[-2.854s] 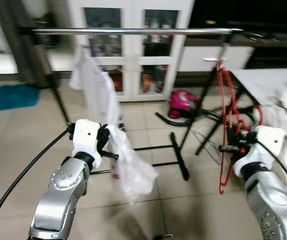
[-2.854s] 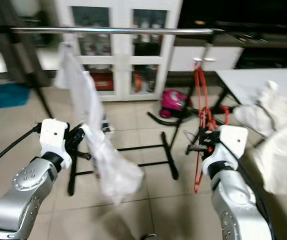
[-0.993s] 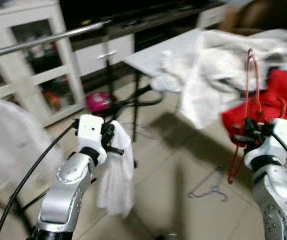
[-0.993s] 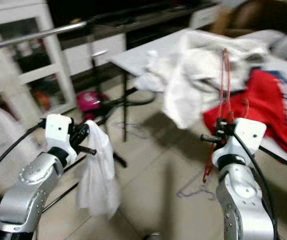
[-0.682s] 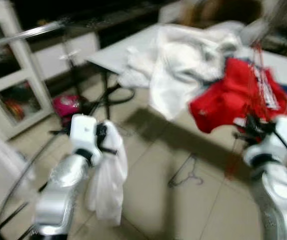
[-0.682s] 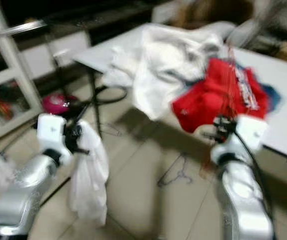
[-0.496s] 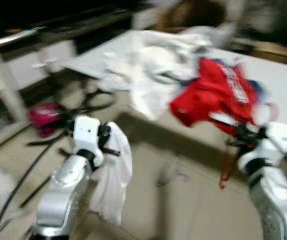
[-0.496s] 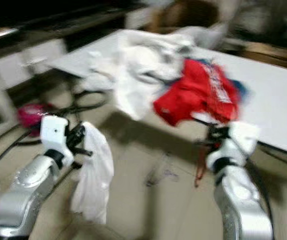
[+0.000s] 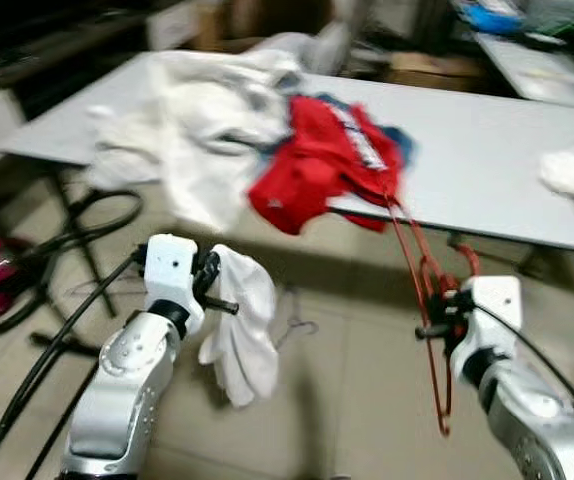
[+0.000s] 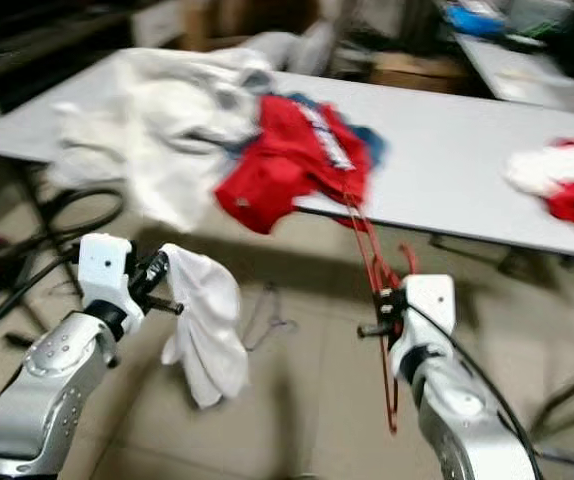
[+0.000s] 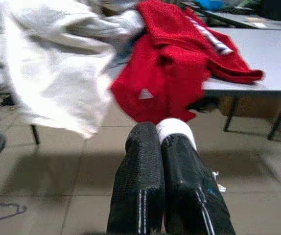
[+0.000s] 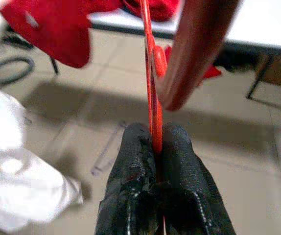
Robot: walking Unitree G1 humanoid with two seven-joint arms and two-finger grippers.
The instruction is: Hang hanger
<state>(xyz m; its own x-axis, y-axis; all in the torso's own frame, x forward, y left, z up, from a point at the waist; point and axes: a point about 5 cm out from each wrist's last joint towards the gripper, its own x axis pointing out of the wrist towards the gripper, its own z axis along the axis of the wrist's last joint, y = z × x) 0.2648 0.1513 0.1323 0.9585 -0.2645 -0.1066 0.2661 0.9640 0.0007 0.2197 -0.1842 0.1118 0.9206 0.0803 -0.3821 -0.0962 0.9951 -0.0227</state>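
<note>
Right gripper (image 9: 435,324) has its two black fingers (image 12: 135,161) pressed tight on the thin red hanger (image 9: 419,275), so the hanger does not slip while the robot moves about. The hanger stands nearly upright in front of the robot, with its top up by the edge of the grey table (image 9: 487,160) and its bottom hanging below the gripper, over the floor. It is not on any rail yet.

Left gripper (image 9: 215,290) is pinched shut on a white cloth (image 9: 247,330), which droops down from the fingers. I think the cloth is meant to go on the hanger, so each arm holds one piece.

On the table lie a red garment (image 9: 322,165) and a white pile (image 9: 192,100), waiting. A thin wire hanger (image 9: 292,325) lies on the floor tiles between the two arms.
</note>
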